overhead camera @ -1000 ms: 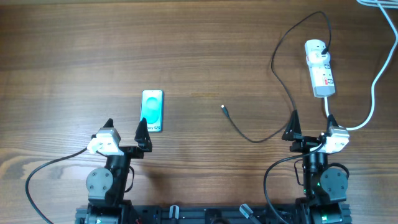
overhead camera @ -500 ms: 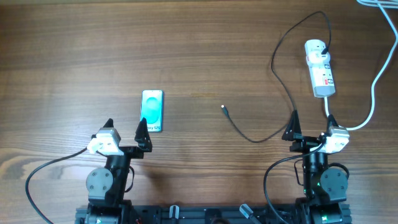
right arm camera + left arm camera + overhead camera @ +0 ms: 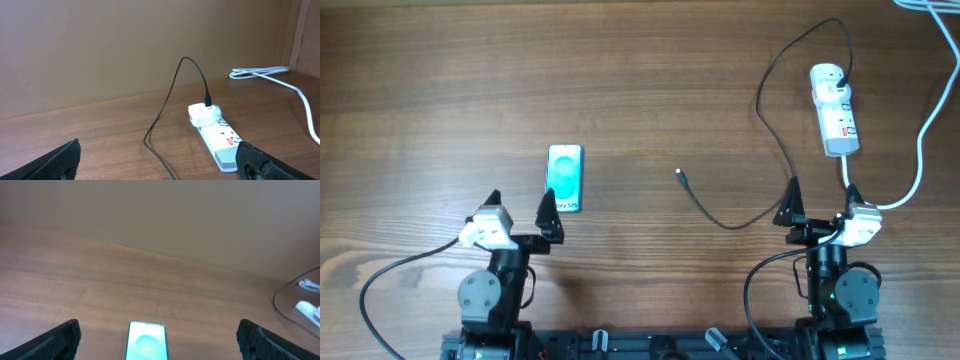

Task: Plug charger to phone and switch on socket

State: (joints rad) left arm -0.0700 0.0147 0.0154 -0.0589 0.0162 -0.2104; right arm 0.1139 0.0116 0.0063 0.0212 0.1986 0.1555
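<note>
The phone (image 3: 565, 178) lies face up left of centre, its cyan screen lit; it also shows in the left wrist view (image 3: 146, 341). My left gripper (image 3: 522, 208) is open and empty just near of it. The black charger cable (image 3: 772, 120) runs from the white adapter on the socket (image 3: 833, 110) to its plug tip (image 3: 679, 173) mid-table. In the right wrist view the socket (image 3: 218, 136) and the charger cable (image 3: 170, 95) lie ahead. My right gripper (image 3: 818, 203) is open and empty, near of the socket.
A thick white cord (image 3: 926, 125) runs from the socket's near end off the far right; it also shows in the right wrist view (image 3: 280, 80). A brown wall stands behind the wooden table (image 3: 440, 90).
</note>
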